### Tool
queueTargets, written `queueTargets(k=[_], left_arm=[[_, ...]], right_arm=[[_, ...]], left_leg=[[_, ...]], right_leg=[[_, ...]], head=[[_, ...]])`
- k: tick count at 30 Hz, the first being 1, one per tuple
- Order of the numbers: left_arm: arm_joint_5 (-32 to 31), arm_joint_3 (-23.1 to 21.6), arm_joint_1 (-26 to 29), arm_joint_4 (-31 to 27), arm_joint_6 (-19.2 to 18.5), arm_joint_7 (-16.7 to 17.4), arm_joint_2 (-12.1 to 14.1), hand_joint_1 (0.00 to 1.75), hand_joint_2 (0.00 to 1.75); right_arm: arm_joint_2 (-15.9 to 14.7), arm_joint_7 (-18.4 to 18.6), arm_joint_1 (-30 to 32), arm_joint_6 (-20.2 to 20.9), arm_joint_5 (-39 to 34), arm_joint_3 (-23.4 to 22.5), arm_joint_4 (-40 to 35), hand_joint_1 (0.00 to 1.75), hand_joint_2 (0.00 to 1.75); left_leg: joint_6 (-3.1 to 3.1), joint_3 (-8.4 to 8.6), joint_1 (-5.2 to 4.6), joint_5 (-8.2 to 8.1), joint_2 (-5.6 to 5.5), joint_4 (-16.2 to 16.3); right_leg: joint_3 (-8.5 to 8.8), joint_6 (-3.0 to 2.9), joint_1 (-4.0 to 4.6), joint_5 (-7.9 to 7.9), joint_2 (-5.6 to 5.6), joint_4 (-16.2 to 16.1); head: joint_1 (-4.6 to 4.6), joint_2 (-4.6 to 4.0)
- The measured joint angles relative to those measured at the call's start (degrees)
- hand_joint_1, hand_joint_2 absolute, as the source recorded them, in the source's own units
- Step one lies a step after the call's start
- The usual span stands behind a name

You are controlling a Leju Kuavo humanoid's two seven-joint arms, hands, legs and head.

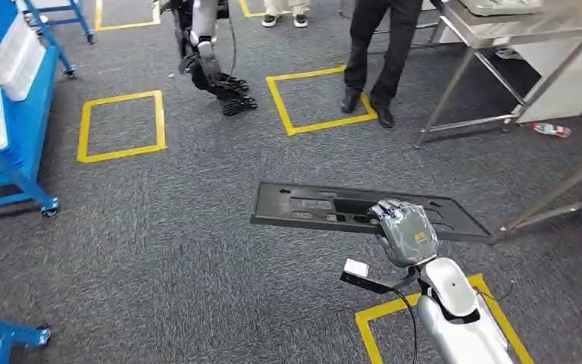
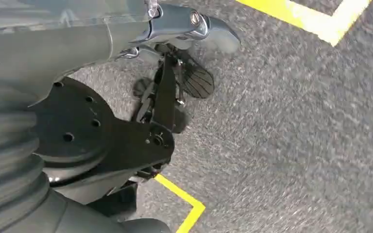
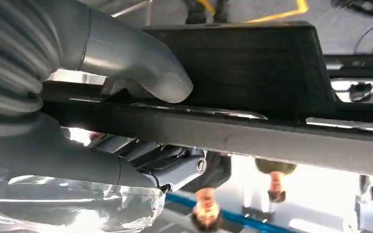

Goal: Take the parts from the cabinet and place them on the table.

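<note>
Blue cabinet (image 1: 4, 114) at far left. Left robot hand (image 2: 194, 29) hangs over grey carpet (image 1: 159, 227); grip state unclear. Right robot hand (image 1: 403, 231) clamps black plastic panel (image 1: 318, 208), held flat above carpet. Steel bench (image 1: 515, 34) far right.

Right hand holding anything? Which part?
Yes: the right hand grips the flat black part at its near long edge, towards the right end, thumb on one face and fingers on the other.

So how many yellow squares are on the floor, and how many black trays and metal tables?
Yellow tape squares: 2 whole, plus bits at the top and bottom edges
Black part tray: 1, held by the right hand
Metal tables: 2
Total: 5
</note>
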Motion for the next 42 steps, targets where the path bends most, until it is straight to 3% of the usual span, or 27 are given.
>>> queueTargets(k=[1, 2, 3, 4, 6, 7, 8, 12, 14, 15, 17, 18, 19, 21, 22, 23, 27, 29, 30, 32, 33, 34, 35, 37, 38, 39, 42], left_arm=[[0.1, 0.1, 0.0, 0.0, -0.2, -0.1, 0.0, 0.0, 1.75], [0.2, 0.2, -0.1, 0.0, -0.3, -0.1, 0.0, 0.0, 1.75], [0.3, 0.3, -0.2, 0.0, -0.4, -0.2, 0.0, 0.0, 1.75], [0.4, 0.3, -0.4, 0.0, -0.4, -0.2, 0.0, 0.0, 1.75], [0.5, 0.3, -0.7, 0.0, -0.3, -0.2, -0.1, 0.0, 1.75], [0.5, 0.3, -0.9, 0.0, -0.3, -0.2, -0.2, 0.0, 1.75], [0.6, 0.3, -1.1, 0.0, -0.3, -0.1, -0.3, 0.0, 1.75], [0.6, 0.4, -1.6, 0.0, -0.1, 0.1, -0.3, 0.0, 1.75], [0.6, 0.5, -1.8, 0.0, -0.2, 0.2, -0.3, 0.0, 1.75], [0.6, 0.5, -1.7, 0.0, -0.2, 0.4, -0.3, 0.0, 1.75], [0.4, 0.5, -1.6, 0.0, -0.2, 0.7, -0.3, 0.0, 1.75], [0.3, 0.5, -1.7, 0.0, -0.2, 0.8, -0.3, 0.0, 1.75], [0.2, 0.5, -1.7, 0.0, -0.1, 1.0, -0.3, 0.0, 1.75], [-0.1, 0.5, -1.8, 0.0, 0.2, 1.2, -0.3, 0.0, 1.75], [-0.1, 0.5, -1.9, 0.0, 0.4, 1.2, -0.3, 0.0, 1.75], [-0.1, 0.5, -1.8, 0.0, 0.5, 1.4, -0.3, 0.0, 1.75], [0.0, 0.5, -1.9, 0.0, 0.7, 1.6, -0.3, 0.0, 1.75], [0.0, 0.5, -2.1, 0.0, 0.5, 1.5, -0.3, 0.0, 1.75], [0.0, 0.5, -2.1, 0.0, 0.5, 1.4, -0.3, 0.0, 1.75], [0.0, 0.5, -2.0, 0.0, 0.5, 1.4, -0.3, 0.0, 1.75], [0.0, 0.5, -2.0, 0.0, 0.6, 1.3, -0.3, 0.0, 1.75], [-0.1, 0.5, -2.0, 0.0, 0.5, 1.1, -0.3, 0.0, 1.75], [-0.1, 0.5, -2.1, 0.0, 0.5, 0.8, -0.3, 0.0, 1.75], [-0.1, 0.5, -2.3, 0.0, 0.5, 0.6, -0.4, 0.0, 1.75], [-0.1, 0.5, -2.3, 0.0, 0.5, 0.6, -0.5, 0.0, 1.75], [-0.1, 0.5, -2.4, 0.0, 0.5, 0.5, -0.6, 0.0, 1.75], [-0.1, 0.5, -2.5, 0.0, 0.5, 0.5, -0.6, 0.0, 1.75]], right_arm=[[0.0, 0.0, -0.3, 0.0, 0.0, 0.0, 0.0, 1.75, 1.75], [0.0, 0.0, -0.5, 0.0, 0.1, 0.0, 0.0, 1.75, 1.75], [0.0, 0.0, -0.7, 0.0, 0.1, 0.0, 0.0, 1.75, 1.75], [0.0, 0.0, -1.0, 0.0, 0.2, 0.0, 0.0, 1.75, 1.75], [-0.1, 0.0, -1.5, 0.0, 0.2, 0.0, 0.0, 1.75, 1.75], [-0.1, 0.0, -2.0, 0.0, 0.2, 0.0, 0.0, 1.75, 1.75], [-0.1, -0.1, -2.7, 0.1, 0.2, 0.0, 0.0, 1.75, 1.75], [-1.0, 0.0, -4.1, 0.2, 0.3, -0.2, 0.0, 1.75, 1.75], [-1.2, 0.4, -5.0, 0.7, 0.8, -0.2, 0.0, 1.75, 1.75], [-1.2, 0.6, -5.8, 1.1, 1.2, -0.2, 0.0, 1.75, 1.75], [-1.2, 1.3, -7.0, 2.1, 2.0, 0.1, 0.2, 1.75, 1.75], [-1.4, 1.7, -7.6, 2.6, 2.3, 0.1, 0.4, 1.75, 1.75], [-1.6, 1.9, -8.1, 3.2, 2.4, 0.2, 0.6, 1.75, 1.75], [-2.3, 2.1, -9.5, 3.8, 2.4, 0.6, 1.1, 1.75, 1.75], [-2.6, 2.1, -10.2, 4.1, 2.3, 0.7, 1.4, 1.75, 1.75], [-2.8, 2.1, -10.9, 4.2, 2.1, 0.8, 1.6, 1.75, 1.75], [-4.7, 1.4, -13.7, 5.0, 1.0, 1.6, 3.7, 1.75, 1.75], [-5.6, 1.1, -14.9, 5.2, 0.7, 1.9, 4.5, 1.75, 1.75], [-5.6, 1.2, -15.7, 5.2, 0.7, 2.1, 4.9, 1.75, 1.75], [-5.6, 1.1, -16.4, 5.2, 0.5, 2.5, 5.6, 1.75, 1.75], [-5.7, 1.1, -16.6, 5.3, 0.4, 2.6, 6.1, 1.75, 1.75], [-5.8, 1.1, -16.9, 5.5, 0.3, 2.8, 6.5, 1.75, 1.75], [-5.9, 1.0, -17.3, 5.7, 0.2, 3.1, 7.0, 1.75, 1.75], [-6.2, 1.0, -18.4, 5.8, 0.0, 3.7, 7.7, 1.75, 1.75], [-6.2, 1.0, -19.1, 5.8, -0.1, 3.8, 7.9, 1.75, 1.75], [-6.2, 1.0, -19.9, 5.9, -0.2, 4.0, 8.2, 1.75, 1.75], [-6.5, 1.0, -20.5, 5.9, -0.3, 4.4, 8.9, 1.75, 1.75]], left_leg=[[0.06, -0.01, -0.1, -0.04, 0.73, 0.0], [0.15, 0.01, -0.14, -0.11, 1.43, 0.0], [0.17, 0.07, -0.21, -0.17, 2.05, 0.0], [0.11, 0.16, -0.29, -0.24, 2.64, 0.0], [0.01, 0.36, -0.36, -0.37, 3.36, 0.0], [-0.14, 0.51, -0.46, -0.47, 3.68, 0.0], [-0.47, 0.46, -0.97, -0.68, 4.29, 0.2], [-1.56, 1.15, -0.92, -1.11, 6.65, -0.2], [-1.99, -0.41, -0.52, -3.75, 2.01, 3.6], [-2.08, -2.54, -0.39, -6.06, 0.74, 8.2], [-2.28, -6.94, -0.28, -9.32, 0.06, 17.0], [-2.31, -8.11, -0.27, -9.1, 0.05, 18.9], [-2.3, -7.82, -0.25, -7.43, 0.04, 17.5], [-2.19, -3.94, -0.05, -1.5, -0.53, 7.9], [-2.19, -1.89, 0.2, 0.88, -1.95, 2.9], [-2.22, -1.37, 0.36, -0.14, -4.62, 1.8], [-0.85, -1.45, 0.12, 0.42, -3.01, 0.9], [-0.01, -1.13, 0.23, 0.87, -2.08, 0.1], [0.05, -1.13, 0.11, 0.88, -1.45, 0.0], [0.28, -1.12, 0.0, 0.73, -0.3, 0.1], [0.32, -1.1, -0.03, 0.63, 0.21, 0.1], [0.33, -1.03, -0.07, 0.55, 0.7, 0.1], [0.29, -0.89, -0.13, 0.44, 1.24, 0.1], [0.1, -0.34, -0.28, 0.1, 2.16, 0.1], [-0.07, -0.21, -0.38, -0.04, 2.54, 0.0], [-0.35, -0.27, -0.72, -0.19, 3.0, 0.1], [-1.13, 0.35, -0.62, -0.43, 4.41, -0.3]], right_leg=[[-1.69, 0.06, -0.04, -1.06, -0.11, 3.7], [-2.05, 0.04, -0.04, -0.71, -0.17, 4.5], [-0.93, -0.05, -0.03, 0.95, -0.25, 2.3], [1.43, -0.24, 0.01, 3.23, -0.56, -2.1], [5.27, -0.62, 0.14, 6.15, -1.6, -9.3], [7.61, -1.12, 0.59, 7.26, -4.32, -13.5], [7.97, -1.29, 1.43, 6.5, -5.62, -14.7], [7.82, -2.26, 1.23, 7.04, -2.6, -15.4], [8.28, -2.78, 0.64, 7.41, -1.48, -15.9], [8.22, -2.88, 0.61, 7.4, -0.75, -15.8], [8.18, -2.99, 0.68, 7.38, 0.71, -15.7], [8.18, -2.99, 0.68, 7.37, 1.5, -15.6], [8.23, -2.93, 0.66, 7.29, 2.23, -15.5], [8.38, -2.54, 0.52, 6.98, 3.68, -15.0], [8.34, -2.27, 0.46, 6.72, 4.19, -14.7], [7.91, -1.93, 0.62, 6.63, 4.64, -14.5], [7.03, -0.49, 0.16, 7.21, 6.61, -14.6], [5.98, -0.13, 0.36, 5.41, 1.74, -12.3], [3.98, 0.17, 0.35, 3.24, 0.53, -8.2], [-0.53, 0.5, 0.17, -0.27, 0.01, 1.0], [-1.98, 0.6, 0.07, -0.53, -0.01, 3.6], [-1.91, 0.62, -0.02, 0.57, -0.07, 3.0], [-0.33, 0.51, -0.02, 2.79, -0.28, -0.5], [5.25, -0.16, 0.23, 7.91, -1.86, -11.4], [6.9, -0.63, 0.77, 7.81, -4.28, -14.8], [6.8, -1.06, 1.34, 7.93, -4.24, -15.2], [6.82, -1.63, 1.45, 7.92, -2.39, -15.3]], head=[[-0.02, -0.02], [0.0, 0.0], [0.0, 0.0], [0.0, -0.02], [0.0, -0.02], [-0.02, -0.02], [-0.02, -0.02], [-0.07, 0.0], [-0.37, 0.0], [-0.46, -0.02], [-0.5, 0.0], [-0.52, 0.0], [-0.54, -0.02], [-0.52, 0.0], [-0.55, 0.0], [-0.48, -0.02], [-0.52, 0.0], [-0.02, 0.0], [0.0, -0.02], [0.0, 0.0], [0.0, 0.0], [0.02, 0.0], [0.0, -0.02], [0.0, 0.0], [0.0, -0.02], [-0.09, 0.0], [0.0, -0.02]])
